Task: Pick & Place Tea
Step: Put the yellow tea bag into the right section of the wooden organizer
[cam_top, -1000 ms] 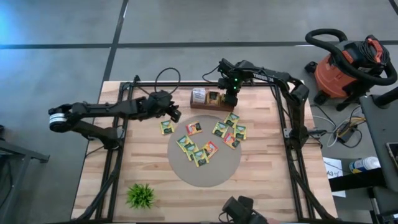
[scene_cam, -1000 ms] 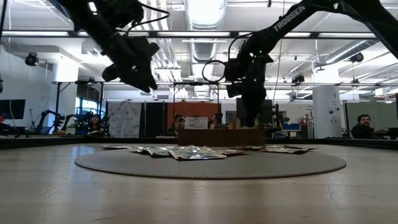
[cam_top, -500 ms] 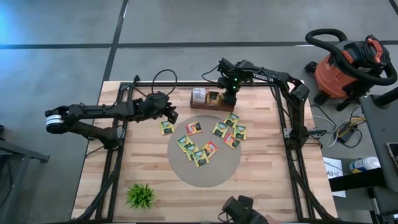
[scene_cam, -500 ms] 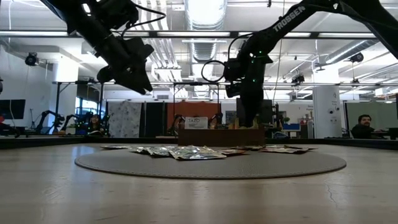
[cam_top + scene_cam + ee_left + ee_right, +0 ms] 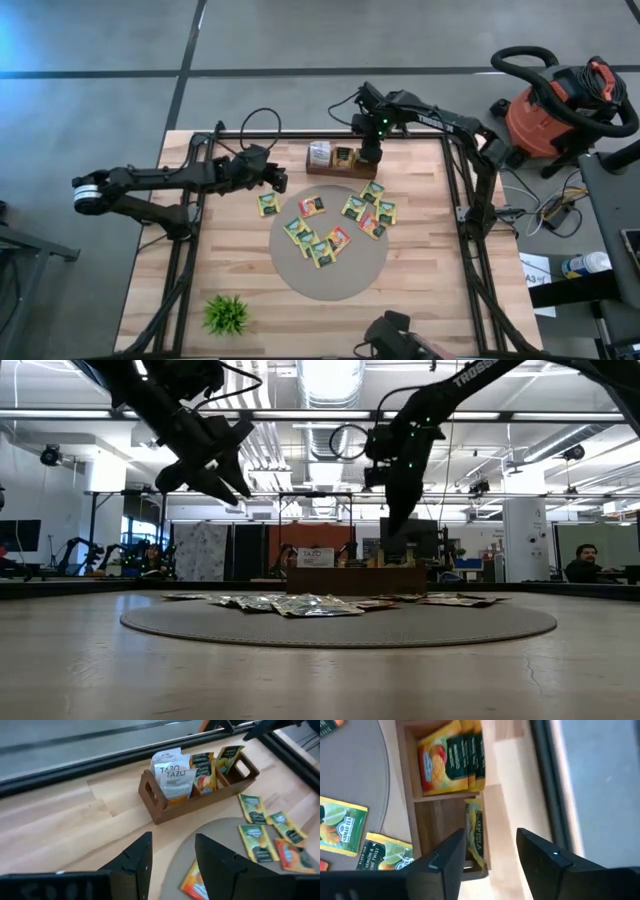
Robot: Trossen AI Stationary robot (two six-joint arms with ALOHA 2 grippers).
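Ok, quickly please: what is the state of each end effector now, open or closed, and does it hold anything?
Left end effector: open, holding nothing, above the table near the wooden tea box.
Right end effector: open, holding nothing, above the box's end compartment.

**Yellow-green sachets on grey and pale wood**

The tabletop [image 5: 420,290] is light blond wood with visible plank seams. The round mat [image 5: 350,275] is flat grey. The tea sachets [image 5: 320,235] are mostly yellow-green with dark label panels; a few are orange-red. The wooden box [image 5: 200,795] is brown, holding white sachets [image 5: 172,772] with dark lettering. The plant [image 5: 227,314] is bright green. The vacuum [image 5: 560,100] is orange and black.
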